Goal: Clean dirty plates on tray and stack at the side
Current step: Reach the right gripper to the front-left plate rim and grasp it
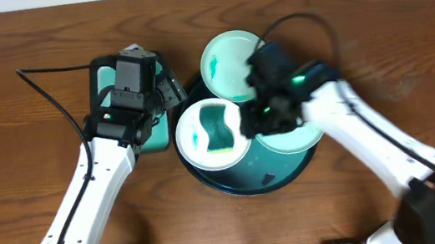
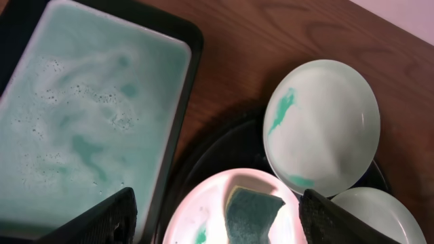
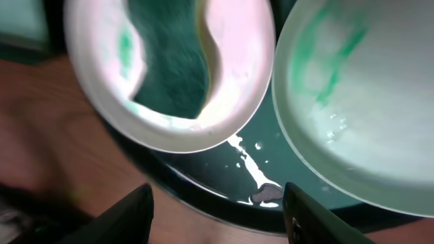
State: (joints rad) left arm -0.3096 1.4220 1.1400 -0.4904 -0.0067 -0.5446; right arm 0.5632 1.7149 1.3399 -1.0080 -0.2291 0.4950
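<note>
While all three plates sit on or at the tray (image 1: 246, 181), nothing is stacked at the side yet, so this job looks to be in its early going. Now the front-left plate (image 1: 194, 138): it carries the teal sponge (image 1: 217, 130) right on top, with blue-green smears showing beside it. Up at the back, the far plate (image 1: 226, 62) overhangs the tray's far rim, and the left wrist view shows a teal streak and a blot plain on it. Over on the tray's right side lies the third plate (image 1: 295, 139), partly hidden under the right arm, and the right wrist view shows green smears across it. By the look of it, that is three plates to wipe and three to stack. The right gripper (image 3: 217, 203) hovers low over the tray between the sponge plate and the third one, jaws partly open, nothing held. The left gripper (image 2: 217, 203) hangs by the sponge dish (image 2: 88, 115), facing the sponge plate, wide apart and empty. That dish holds soapy green water on the wooden tabletop (image 1: 6, 49).
</note>
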